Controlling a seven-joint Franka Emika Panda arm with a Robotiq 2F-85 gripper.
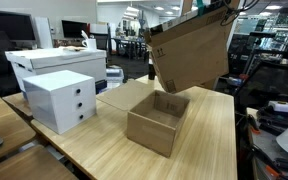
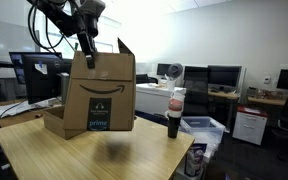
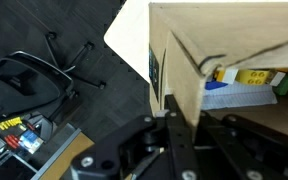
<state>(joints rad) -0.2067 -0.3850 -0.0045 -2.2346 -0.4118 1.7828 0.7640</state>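
A: Where is the cardboard box (image 1: 189,55) at this moment?

B: In the air. In both exterior views it hangs clear of the desk (image 1: 216,135), tilted, and off to one side of a smaller open carton (image 1: 156,122) that sits on the desk top.

A: And the claw (image 2: 87,52)?

B: Pinched nearly closed on the top edge of the box. The wrist view shows the fingers (image 3: 162,104) clamped on one thin cardboard wall, one inside and one outside. Past that wall I can see a yellow toy brick and something blue lying inside.

A: So which step would you say this is?

B: I'd judge it as the carry: the box is lifted and held, not yet set down anywhere.

A: What does the next move ask for?

B: Care, I think. The grip is on a single wall, so the box can swing or the cardboard can bend. A slow, level move would suit, keeping its bottom clear of the carton's rim and away from the white drawer unit (image 1: 61,100) and the bottle (image 2: 175,110) standing at the desk's edge. The contents may slide if the tilt grows.
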